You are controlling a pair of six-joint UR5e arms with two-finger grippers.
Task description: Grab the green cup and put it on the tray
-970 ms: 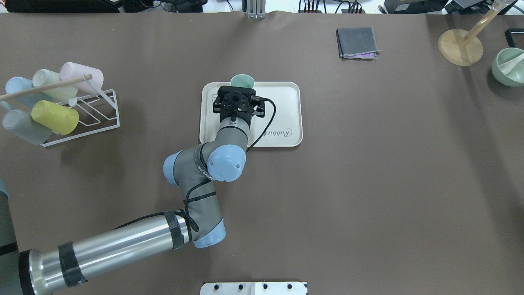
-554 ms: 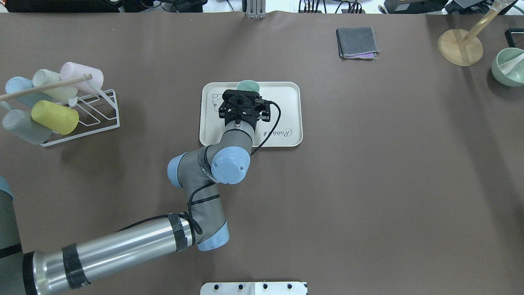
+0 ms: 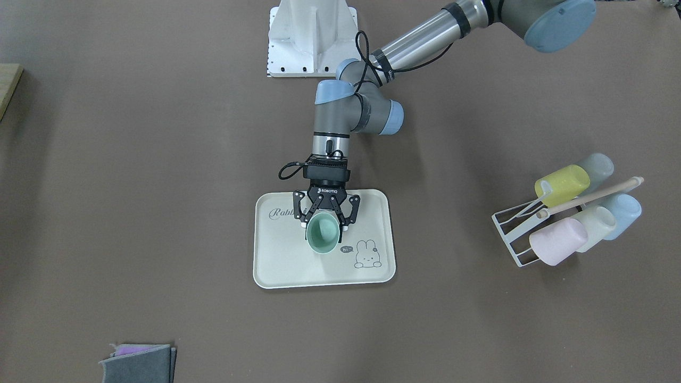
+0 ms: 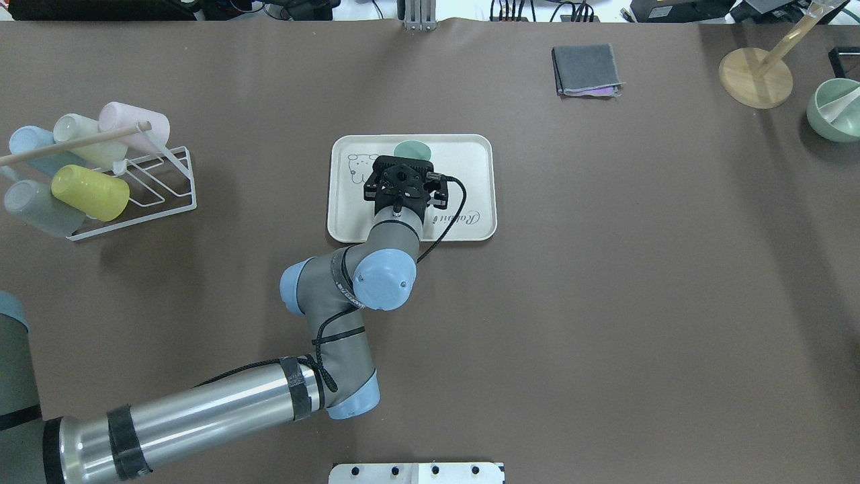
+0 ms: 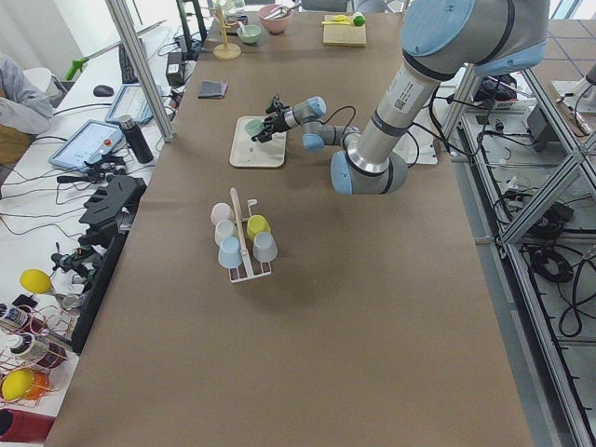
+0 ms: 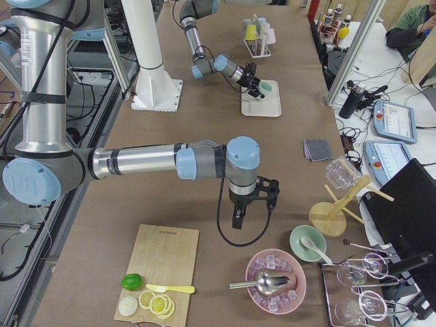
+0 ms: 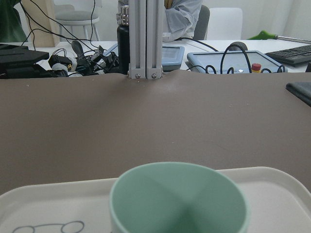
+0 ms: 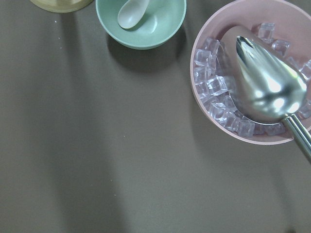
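The green cup (image 3: pixel 323 234) is upright, mouth up, between the fingers of my left gripper (image 3: pixel 325 226), which is shut on it over the middle of the cream tray (image 3: pixel 282 266), near the rabbit drawing. In the overhead view only the cup's far rim (image 4: pixel 412 148) shows past the wrist, inside the tray (image 4: pixel 470 161). The left wrist view shows the cup's mouth (image 7: pixel 180 204) close up, with the tray's rim (image 7: pixel 272 174) behind it. My right gripper (image 6: pixel 240 219) hangs above the table far away; it is open.
A white wire rack (image 4: pixel 134 195) with several pastel cups, one of them yellow-green (image 4: pixel 91 193), stands on the left. A folded grey cloth (image 4: pixel 586 70), a wooden stand (image 4: pixel 756 77) and a mint bowl with a spoon (image 4: pixel 835 109) lie far right. A pink bowl of ice (image 8: pixel 252 73) is under the right wrist.
My left gripper has moved back toward the robot and slightly right with the green cup, a short way over the tray.
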